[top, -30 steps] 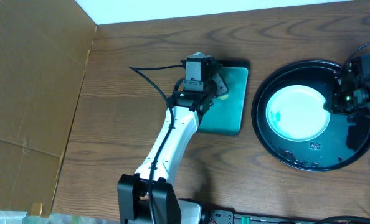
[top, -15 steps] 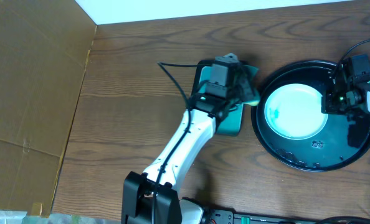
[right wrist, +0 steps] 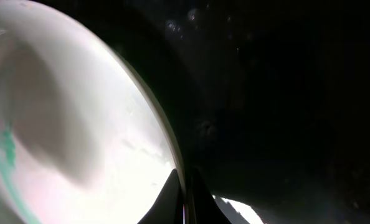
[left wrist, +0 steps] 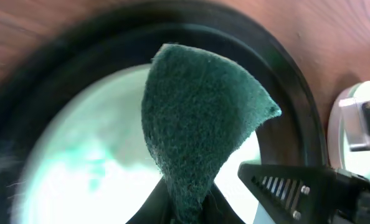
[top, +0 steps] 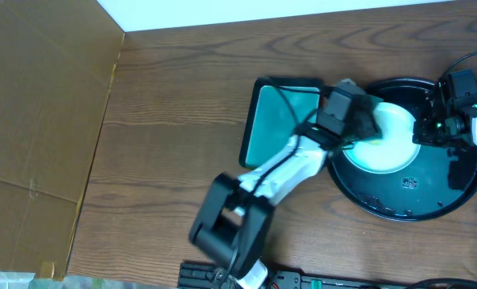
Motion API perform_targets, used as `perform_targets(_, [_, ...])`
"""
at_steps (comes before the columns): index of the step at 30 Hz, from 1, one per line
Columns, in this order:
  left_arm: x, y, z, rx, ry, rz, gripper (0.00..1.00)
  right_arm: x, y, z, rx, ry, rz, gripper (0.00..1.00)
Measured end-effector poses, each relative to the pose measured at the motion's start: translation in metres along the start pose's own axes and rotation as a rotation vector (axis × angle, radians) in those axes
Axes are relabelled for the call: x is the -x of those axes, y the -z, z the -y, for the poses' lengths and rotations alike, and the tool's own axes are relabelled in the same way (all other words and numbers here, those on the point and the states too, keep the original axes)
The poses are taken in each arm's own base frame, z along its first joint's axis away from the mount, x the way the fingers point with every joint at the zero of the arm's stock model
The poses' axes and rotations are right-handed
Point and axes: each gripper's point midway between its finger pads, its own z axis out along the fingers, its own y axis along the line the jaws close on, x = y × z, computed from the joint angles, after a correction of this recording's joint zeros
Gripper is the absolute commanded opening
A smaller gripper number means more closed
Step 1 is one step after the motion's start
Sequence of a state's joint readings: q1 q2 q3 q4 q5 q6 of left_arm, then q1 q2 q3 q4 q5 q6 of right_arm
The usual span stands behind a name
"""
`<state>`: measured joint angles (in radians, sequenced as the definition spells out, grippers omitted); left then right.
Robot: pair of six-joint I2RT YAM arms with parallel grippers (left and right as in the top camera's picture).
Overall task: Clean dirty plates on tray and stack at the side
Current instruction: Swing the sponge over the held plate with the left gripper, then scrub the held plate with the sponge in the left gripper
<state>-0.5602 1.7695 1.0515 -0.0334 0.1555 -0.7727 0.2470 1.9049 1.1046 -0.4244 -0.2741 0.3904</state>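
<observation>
A white plate with a teal smear lies in the round black tray. No other plates show. My left gripper hovers over the plate's left part, shut on a dark green scouring pad that hangs above the plate and the tray rim. My right gripper is at the plate's right edge. In the right wrist view its fingers are shut on the plate's rim, with the dark tray floor beside it.
A rectangular black-rimmed teal dish lies on the wooden table left of the tray. A brown cardboard wall stands along the left side. Black cables run at the tray's far right.
My left arm has swung right from the teal dish to over the plate in the tray, carrying the green pad. My right gripper has stayed at the plate's right rim.
</observation>
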Motion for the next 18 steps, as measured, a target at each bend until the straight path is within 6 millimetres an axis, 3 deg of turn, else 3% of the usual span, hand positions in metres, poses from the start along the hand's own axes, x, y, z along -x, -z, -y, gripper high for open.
perform_targets(6, [-0.025, -0.036, 0.012, -0.042, -0.012, -0.024, 0.07, 0.001, 0.000, 0.001, -0.005, -0.012, 0.003, 0.01])
perform_targets(10, [-0.035, -0.053, -0.013, 0.041, 0.001, -0.041, 0.07, 0.001, 0.000, 0.001, -0.005, -0.012, 0.003, 0.01])
perform_targets(18, [-0.015, -0.047, -0.044, 0.206, -0.105, 0.052, 0.07, -0.001, 0.000, 0.001, -0.004, -0.014, -0.002, 0.01])
